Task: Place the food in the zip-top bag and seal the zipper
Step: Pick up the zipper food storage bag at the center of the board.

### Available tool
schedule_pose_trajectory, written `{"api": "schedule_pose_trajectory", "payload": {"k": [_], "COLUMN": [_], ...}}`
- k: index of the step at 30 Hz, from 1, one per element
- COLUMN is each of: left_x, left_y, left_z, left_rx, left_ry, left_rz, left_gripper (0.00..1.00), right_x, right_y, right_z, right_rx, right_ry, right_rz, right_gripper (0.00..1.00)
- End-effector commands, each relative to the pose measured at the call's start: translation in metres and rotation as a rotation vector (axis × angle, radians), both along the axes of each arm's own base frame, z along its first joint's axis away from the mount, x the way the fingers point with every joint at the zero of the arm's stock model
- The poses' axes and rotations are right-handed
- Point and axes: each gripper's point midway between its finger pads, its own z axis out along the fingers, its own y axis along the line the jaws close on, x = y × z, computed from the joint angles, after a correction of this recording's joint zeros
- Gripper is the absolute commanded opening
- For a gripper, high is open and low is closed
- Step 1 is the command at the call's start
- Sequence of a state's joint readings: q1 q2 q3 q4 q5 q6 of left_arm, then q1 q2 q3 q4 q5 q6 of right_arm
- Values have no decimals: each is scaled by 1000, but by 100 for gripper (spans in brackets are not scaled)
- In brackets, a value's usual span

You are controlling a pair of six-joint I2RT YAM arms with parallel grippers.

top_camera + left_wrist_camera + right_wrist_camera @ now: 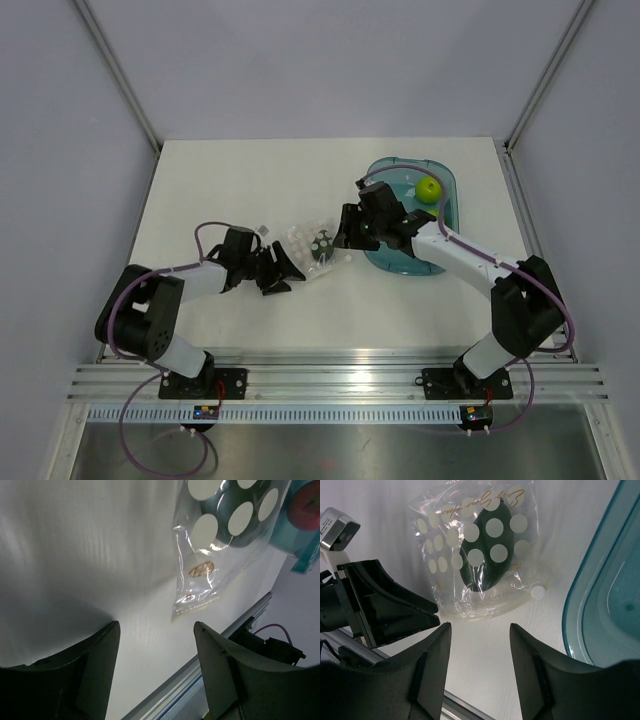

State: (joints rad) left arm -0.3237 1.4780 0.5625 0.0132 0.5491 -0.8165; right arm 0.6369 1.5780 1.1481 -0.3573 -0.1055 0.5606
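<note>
The clear zip-top bag (308,243) with white dots lies flat on the table between my two grippers. The dark green food (322,248) is inside it. In the right wrist view the bag (451,587) holds the food (486,542), and its thick lower edge, the zipper (480,614), faces my right gripper (480,630), which is open and empty just short of it. My left gripper (157,630) is open and empty, low over the table, with the bag (200,580) and the food (225,509) ahead of it. I cannot tell if the zipper is pressed shut.
A teal tray (440,225) stands right of the bag and holds a lime-green apple (428,188). A red round item (305,507) shows in the tray in the left wrist view. The table's front rail (220,645) is well away from the left gripper.
</note>
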Motion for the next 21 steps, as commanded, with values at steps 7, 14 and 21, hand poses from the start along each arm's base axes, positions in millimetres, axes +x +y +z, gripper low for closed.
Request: {"api": "schedule_pose_trajectory", "payload": {"k": [7, 14, 21], "left_x": [27, 31, 40], "left_y": [-32, -43, -55], "left_z": [12, 27, 103], "left_rx": [-225, -307, -478], "left_ry": [-114, -115, -147], "left_rz": [-16, -23, -21], "left_gripper": [59, 25, 0], "right_x": [-4, -4, 11], "right_y": [-14, -17, -25], "right_z": [23, 17, 31], "right_rx": [-19, -40, -111], "right_ry": [-66, -55, -210], "right_rz": [-24, -30, 31], "right_gripper": [59, 59, 58]}}
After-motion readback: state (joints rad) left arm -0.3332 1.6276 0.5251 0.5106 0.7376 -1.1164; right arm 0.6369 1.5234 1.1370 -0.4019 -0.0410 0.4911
